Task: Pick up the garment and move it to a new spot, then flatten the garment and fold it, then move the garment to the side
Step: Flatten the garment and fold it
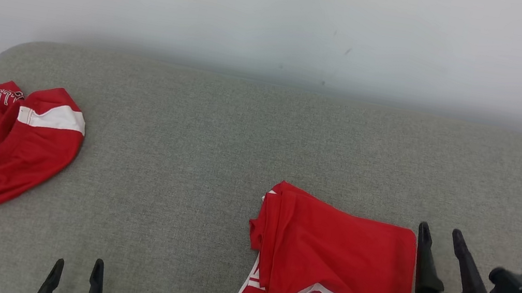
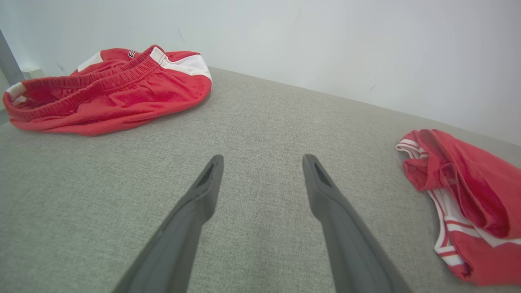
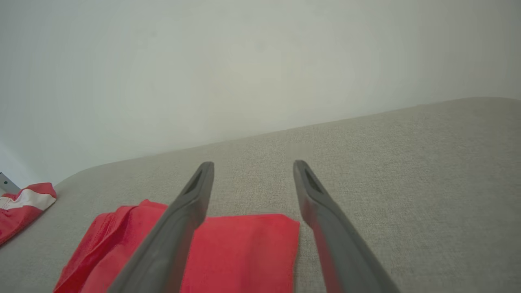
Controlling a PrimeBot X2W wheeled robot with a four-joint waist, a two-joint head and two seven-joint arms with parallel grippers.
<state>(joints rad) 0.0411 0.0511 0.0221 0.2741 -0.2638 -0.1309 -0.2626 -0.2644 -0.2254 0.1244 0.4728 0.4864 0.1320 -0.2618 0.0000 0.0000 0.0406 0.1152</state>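
The garment (image 1: pixel 336 268) is red with white trim and lies folded into a rough rectangle on the grey cushioned surface (image 1: pixel 196 157), right of centre. My right gripper (image 1: pixel 440 230) stands open just beside the fold's right edge, with nothing between its fingers. In the right wrist view the garment's (image 3: pixel 240 252) far corner shows lower in the picture than the fingertips. My left gripper (image 1: pixel 79 262) is open and empty near the front edge, well left of the garment. Its own view shows the open gripper (image 2: pixel 263 156) over bare fabric, with the garment (image 2: pixel 476 195) off to the right.
A second red garment with white panels and an elastic waistband (image 1: pixel 4 148) lies crumpled at the far left of the surface, also seen as a heap (image 2: pixel 110 93). A pale wall (image 1: pixel 282 13) runs behind. The surface's rounded left edge drops off near that heap.
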